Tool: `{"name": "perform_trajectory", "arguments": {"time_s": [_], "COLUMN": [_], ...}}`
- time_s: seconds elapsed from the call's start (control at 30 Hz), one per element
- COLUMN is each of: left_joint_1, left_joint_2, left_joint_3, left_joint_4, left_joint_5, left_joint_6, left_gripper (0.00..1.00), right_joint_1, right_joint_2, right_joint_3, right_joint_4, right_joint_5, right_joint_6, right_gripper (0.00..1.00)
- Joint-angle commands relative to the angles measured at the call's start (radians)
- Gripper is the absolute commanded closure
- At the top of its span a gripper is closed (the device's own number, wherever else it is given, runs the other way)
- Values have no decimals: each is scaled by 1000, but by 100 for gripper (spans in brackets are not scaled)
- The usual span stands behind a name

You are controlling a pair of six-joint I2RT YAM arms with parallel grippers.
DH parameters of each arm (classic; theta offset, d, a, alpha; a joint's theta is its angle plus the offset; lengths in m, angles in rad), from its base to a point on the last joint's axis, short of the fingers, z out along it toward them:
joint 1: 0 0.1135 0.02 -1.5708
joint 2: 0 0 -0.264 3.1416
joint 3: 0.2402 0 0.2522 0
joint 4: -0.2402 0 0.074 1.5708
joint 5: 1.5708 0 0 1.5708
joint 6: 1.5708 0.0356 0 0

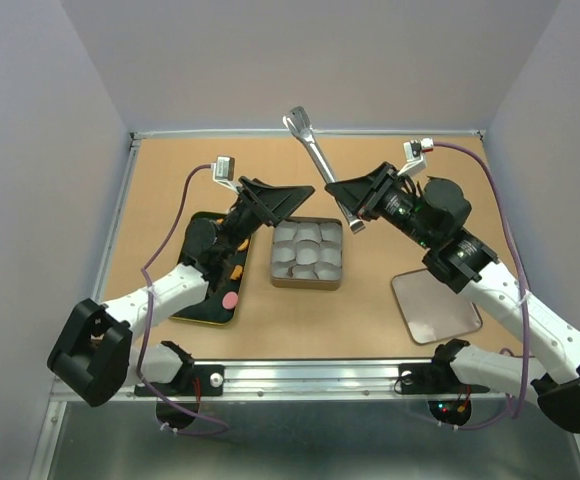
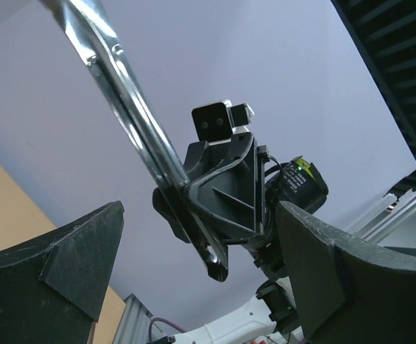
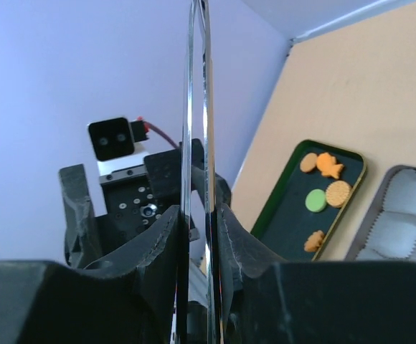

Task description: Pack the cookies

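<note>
Grips tongs (image 1: 315, 150) in right gripper (image 1: 350, 201), fingers (image 3: 172, 251) pinched narrow on the handle end, with the tongs raised off the table (image 1: 170, 180) and slanting up toward the far wall. Aims left gripper (image 1: 282, 203) at the right one, spread wide and empty, fingers (image 2: 57, 269) well apart, tips near the tongs but not touching. Shows cookies (image 3: 326, 179) lying in dark tray (image 1: 198, 316) on left side of table: orange rounds, an orange fish and one green round in right wrist view, plus pink round (image 1: 230, 299) at the tray's near end in top view. Hides part of tray under left arm. Has tin (image 1: 306, 284) just right of tray, packed with white paper cups (image 1: 307, 250). Has flat lid (image 1: 435, 305) lying well right of tin, beside right arm.
</note>
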Motion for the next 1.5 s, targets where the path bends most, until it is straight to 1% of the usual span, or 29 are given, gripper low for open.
{"name": "perform_trajectory", "arguments": {"time_s": [0.0,0.17,0.27,0.33,0.47,0.57,0.67,0.8,0.83,0.87,0.97,1.0,1.07,1.27,1.3,1.37,1.4,1.43,1.47], "left_joint_1": [-5,-8,-14,-19,-33,-42,-43,-53,-56,-62,-80,-85,-92,-96,-96,-96,-96,-96,-96], "left_joint_2": [7,50,60,51,19,10,7,19,27,33,43,47,47,44,44,47,45,45,40], "left_joint_3": [49,37,43,52,78,80,97,134,149,157,175,177,181,213,218,239,246,255,276], "left_joint_4": [96,182,231,227,136,112,76,38,30,10,-23,-27,-49,-123,-135,-177,-194,-215,-261], "left_joint_5": [7,-23,-30,-36,-61,-82,-90,-82,-81,-78,-82,-82,-90,-95,-98,-102,-104,-110,-116], "left_joint_6": [-2,-28,-35,-15,53,73,97,126,132,146,162,172,179,215,220,238,251,263,275], "left_gripper": [1,1,2,2,2,5,9,30,31,35,38,44,48,57,60,63,64,64,64], "right_joint_1": [4,4,4,4,4,4,4,6,4,4,4,6,6,4,4,4,4,4,4], "right_joint_2": [-12,-3,6,6,14,22,29,34,34,36,40,39,37,54,54,59,63,65,68], "right_joint_3": [-31,-103,-137,-162,-174,-185,-203,-229,-232,-234,-238,-242,-243,-242,-243,-245,-243,-243,-242], "right_joint_4": [247,405,438,450,462,490,517,547,550,559,570,576,576,587,590,596,597,596,597], "right_joint_5": [-87,-151,-163,-157,-159,-174,-185,-189,-191,-196,-194,-190,-180,-209,-211,-225,-231,-248,-258], "right_joint_6": [59,125,156,165,176,191,208,224,227,228,233,233,228,231,231,231,231,231,228], "right_gripper": [75,75,75,75,75,75,75,75,75,75,75,75,75,73,71,61,54,45,28]}}
